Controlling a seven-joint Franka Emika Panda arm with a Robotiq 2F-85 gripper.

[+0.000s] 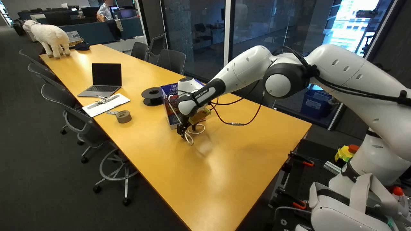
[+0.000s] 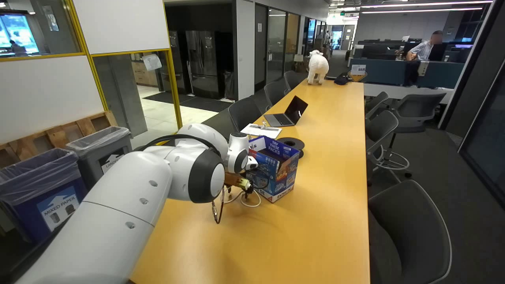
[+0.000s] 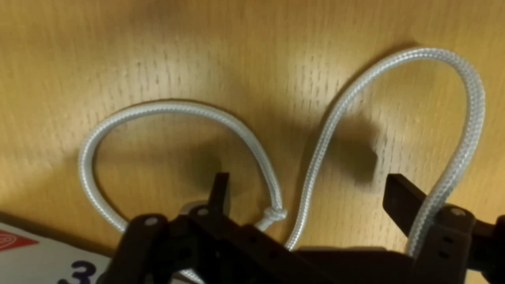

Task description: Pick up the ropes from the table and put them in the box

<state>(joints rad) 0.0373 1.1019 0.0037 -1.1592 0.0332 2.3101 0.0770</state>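
Above the long yellow-orange wooden table (image 1: 231, 179): black two-fingered tool (image 3: 309, 189), jaws spread wide, low over the surface.
White braided rope (image 3: 173, 105): knotted, looping on the table beneath the tool; strands show between the jaws, another crosses one jaw in the wrist view.
Small blue printed cardboard box (image 2: 276, 173): open-topped, upright, just beside the tool.
Flat black round spool (image 1: 146, 93): near the box.
Grey laptop (image 1: 107, 75): lid raised, farther along.
White woolly sheep figure (image 1: 51, 34): standing at the far end.
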